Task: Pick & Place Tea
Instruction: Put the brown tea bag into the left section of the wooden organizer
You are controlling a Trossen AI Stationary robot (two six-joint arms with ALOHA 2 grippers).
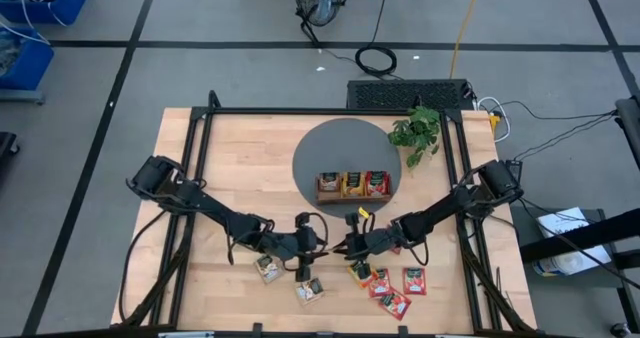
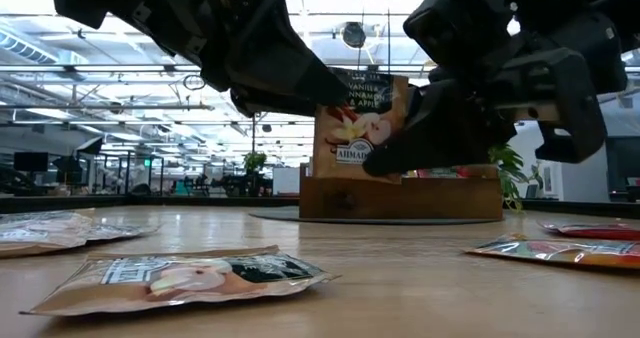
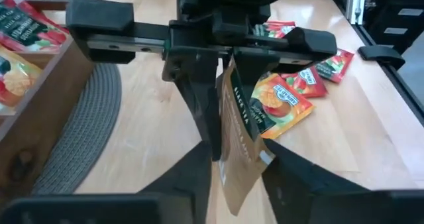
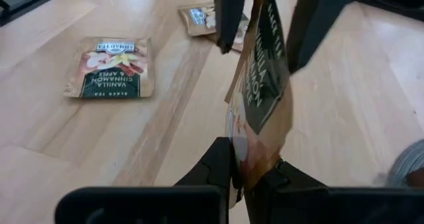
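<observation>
Gripping one beige sachet [image 4: 262, 91] btwn them, right pincer [image 4: 252, 174] clamped, left pincer [image 3: 232, 161] loose; red sachets [image 1: 398, 288] nearby.

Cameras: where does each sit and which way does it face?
High view: overhead, straight down on the table; both arms, left gripper meeting right gripper.
Low view: tabletop height, level toward the tray; both grippers hang from above.
Left wrist view: on the left arm, past its own fingers at the right gripper.
Right wrist view: on the right arm, past its own fingers at the left gripper.
Shared: both wrist views show the beige sachet.
</observation>
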